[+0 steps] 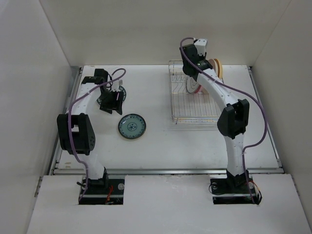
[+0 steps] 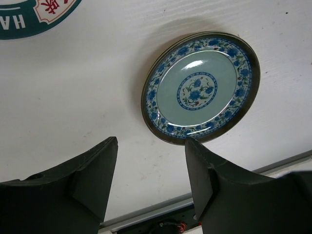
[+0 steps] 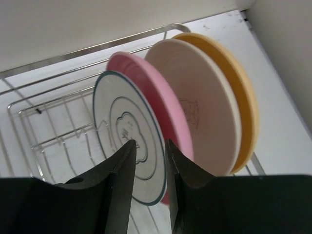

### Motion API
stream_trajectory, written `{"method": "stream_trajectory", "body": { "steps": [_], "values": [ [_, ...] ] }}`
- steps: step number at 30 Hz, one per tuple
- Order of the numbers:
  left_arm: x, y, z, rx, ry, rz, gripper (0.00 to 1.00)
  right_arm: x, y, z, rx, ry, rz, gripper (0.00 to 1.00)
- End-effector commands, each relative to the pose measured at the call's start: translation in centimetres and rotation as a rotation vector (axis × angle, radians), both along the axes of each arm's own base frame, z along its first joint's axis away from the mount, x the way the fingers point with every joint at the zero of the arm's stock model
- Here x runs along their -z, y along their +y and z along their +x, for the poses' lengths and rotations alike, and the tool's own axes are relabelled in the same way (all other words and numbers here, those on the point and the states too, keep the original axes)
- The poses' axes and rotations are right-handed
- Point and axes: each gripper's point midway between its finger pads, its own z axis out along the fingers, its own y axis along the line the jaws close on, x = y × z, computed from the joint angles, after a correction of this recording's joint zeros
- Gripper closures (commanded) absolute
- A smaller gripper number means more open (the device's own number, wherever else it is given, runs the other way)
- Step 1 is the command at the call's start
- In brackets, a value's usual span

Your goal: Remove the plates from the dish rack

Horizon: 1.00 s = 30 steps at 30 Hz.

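Going by how things lay, the unloading was under way but well short of half done. Two plates were out on the table. The teal plate lay flat to the left of the rack, about level with its near corner. A lettered plate lay farther left of the rack, about level with its middle, and was mostly hidden under the left arm in the top view. Inside the rack, toward its far right end, what looked like four plates stood on edge in a row: a white plate with dark rings in front, then a pink plate, a pale plate and a yellow plate at the back. Whether the last two touched I could not tell. The left gripper hung over the table left of the rack, close by the lettered plate, its jaws apart with nothing between them, so I judged its delivery finished. The right gripper was down in the rack at the white plate, jaws narrow and set either side of its rim; whether they actually pinched it I could not tell. I took that plate to be not yet in hand, with it and the three behind it left to lift out and lay left of the rack.
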Motion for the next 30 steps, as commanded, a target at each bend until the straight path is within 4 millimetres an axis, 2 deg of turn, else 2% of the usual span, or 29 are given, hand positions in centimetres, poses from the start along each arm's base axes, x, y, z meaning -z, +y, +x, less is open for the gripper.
{"method": "stream_trajectory", "body": {
  "steps": [1,4,8,13,14,22,26,27,28,30],
  "values": [
    [-0.9,0.0,0.1,0.011,-0.008,-0.008,0.46,-3.1,-2.7,-0.2,0.111,-0.068,-0.069,0.64],
    [-0.6,0.0,0.1,0.011,0.002,-0.007,0.46,-2.4,-3.1,-0.5,0.121,-0.043,-0.106,0.64],
    [-0.6,0.0,0.1,0.011,0.002,-0.007,0.46,-0.6,-3.1,0.2,0.086,-0.003,-0.086,0.64],
    [-0.8,0.1,0.1,0.008,0.000,0.001,0.46,0.0,-2.7,0.6,0.060,0.007,-0.078,0.64],
    [-0.8,0.1,0.1,0.008,0.000,0.001,0.46,0.6,-3.2,0.8,0.070,0.017,-0.083,0.64],
    [-0.8,0.2,-0.1,0.008,0.009,0.002,0.46,2.7,-3.3,1.2,0.060,0.059,-0.086,0.64],
    [-0.5,0.2,-0.1,0.008,0.018,0.002,0.46,2.4,-4.1,0.7,0.093,0.060,-0.114,0.64],
    [-0.5,0.2,-0.3,0.008,0.027,0.002,0.46,2.2,-4.3,0.3,0.103,0.061,-0.123,0.60],
    [-0.5,0.2,-0.3,0.008,0.027,0.002,0.46,0.9,-4.7,-0.1,0.114,0.039,-0.121,0.50],
    [-0.5,-0.1,-0.1,0.001,0.031,-0.012,0.46,-0.3,-4.9,-0.7,0.115,0.024,-0.114,0.43]
  ]
}}
